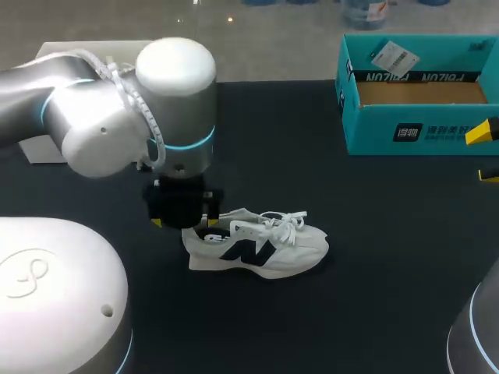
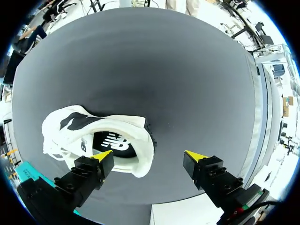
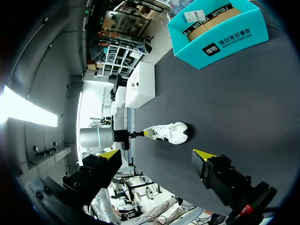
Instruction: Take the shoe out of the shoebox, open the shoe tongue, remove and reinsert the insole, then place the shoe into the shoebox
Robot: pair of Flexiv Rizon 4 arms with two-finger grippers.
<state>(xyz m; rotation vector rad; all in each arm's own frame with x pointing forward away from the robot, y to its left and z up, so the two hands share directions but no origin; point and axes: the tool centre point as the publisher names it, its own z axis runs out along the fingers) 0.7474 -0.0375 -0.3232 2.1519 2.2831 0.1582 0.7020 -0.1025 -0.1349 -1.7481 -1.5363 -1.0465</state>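
The shoe [image 1: 261, 248] is lying on the desk [image 1: 374, 257], well apart from the open shoebox [image 1: 374, 134], which is holding a tag [image 1: 391, 56]; the left jaws, at the shoe's heel, and the right jaws are standing apart.

A table [image 1: 374, 234] with a matte black top is the main piece of furniture. In the head view it spreads from 9 o'clock across to 3 o'clock and down to 6 o'clock. Its far edge [image 1: 273, 82] runs as a straight line toward 12 o'clock. The top is plain, and the light falls on it evenly and softly.

At about 10 o'clock, near the far left corner, stands a white box [image 1: 37, 148], partly hidden.

In the right wrist view the table [image 3: 234, 108] looks dark charcoal, and the white box [image 3: 140, 86] sits at its edge. In the left wrist view the table [image 2: 140, 56] shows as mid-grey, darker across its middle, with a pale rim [image 2: 257, 122] along one side.
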